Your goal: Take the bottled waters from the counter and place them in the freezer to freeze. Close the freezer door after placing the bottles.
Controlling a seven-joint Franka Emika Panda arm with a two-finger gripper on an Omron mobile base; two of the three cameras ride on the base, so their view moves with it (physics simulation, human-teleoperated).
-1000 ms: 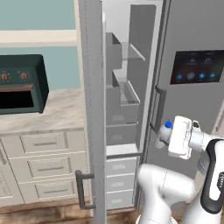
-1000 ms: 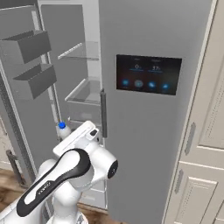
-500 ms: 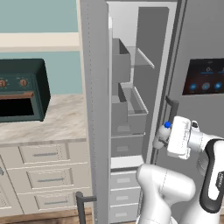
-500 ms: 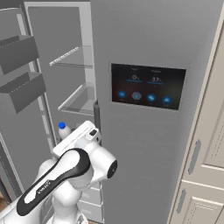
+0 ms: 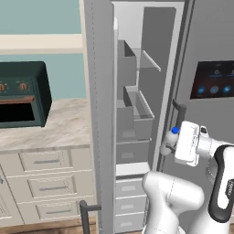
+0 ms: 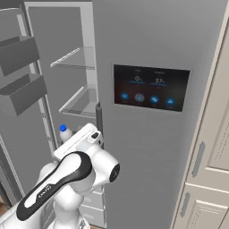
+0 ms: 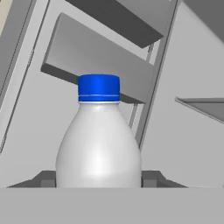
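A whitish bottled water (image 7: 98,144) with a blue cap stands upright between my fingertips (image 7: 47,179), and my gripper (image 7: 99,180) is shut on its body. From the left base view the gripper (image 5: 171,148) holds the bottle (image 5: 172,135) just in front of the open freezer (image 5: 137,114), about level with its lower shelves. The right base view has the bottle (image 6: 65,133) beside the freezer's shelves (image 6: 80,105). The freezer door (image 5: 98,114) stands wide open, its grey bins (image 6: 22,89) facing inward. Left of the door runs the counter (image 5: 59,128).
A dark green toaster oven (image 5: 20,93) sits on the counter at the left, over cream drawers (image 5: 45,183). The refrigerator's other door, with a dark display panel (image 6: 152,87), is shut on the right. Cream tall cabinets (image 6: 210,170) stand at the far right.
Both base views have shifted and the freezer looms larger, so the camera has moved closer. The bottle stays in my gripper at the same place relative to the arm.
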